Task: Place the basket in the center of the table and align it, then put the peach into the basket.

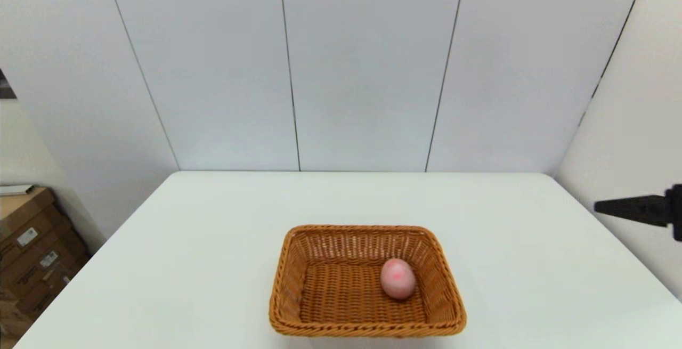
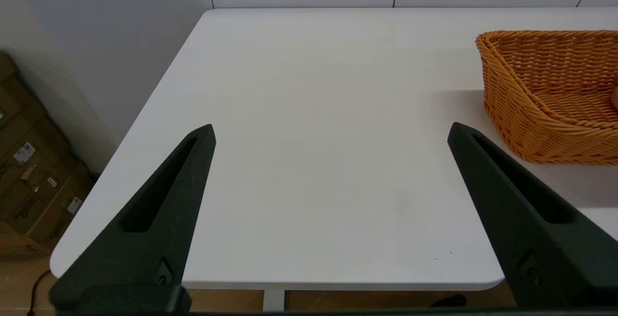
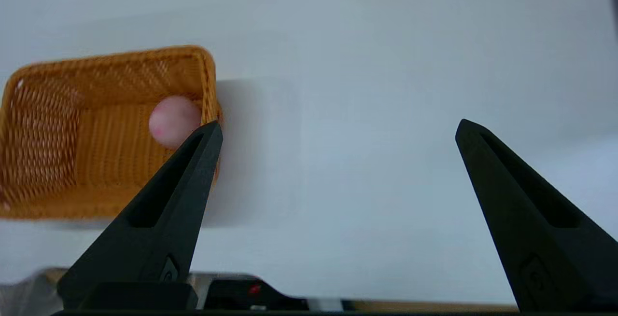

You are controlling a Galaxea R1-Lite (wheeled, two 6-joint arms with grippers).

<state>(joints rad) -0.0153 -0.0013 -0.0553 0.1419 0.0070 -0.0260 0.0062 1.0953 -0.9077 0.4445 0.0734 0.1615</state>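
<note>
The orange-brown wicker basket [image 1: 367, 282] sits squarely on the white table [image 1: 213, 232], in the middle near its front edge. The pale pink peach [image 1: 398, 278] lies inside it, toward the right wall. In the right wrist view my right gripper [image 3: 339, 127] is open and holds nothing, raised off to the right of the basket [image 3: 72, 132] and peach [image 3: 173, 120]. In the head view one of its black fingers [image 1: 634, 209] shows at the right edge. My left gripper [image 2: 332, 132] is also open with nothing in it, over the table's left front, with the basket [image 2: 545, 89] to its right.
Cardboard boxes [image 1: 32, 242] are stacked on the floor past the table's left edge and also show in the left wrist view as boxes [image 2: 29, 171]. Grey wall panels stand behind the table and along its right side.
</note>
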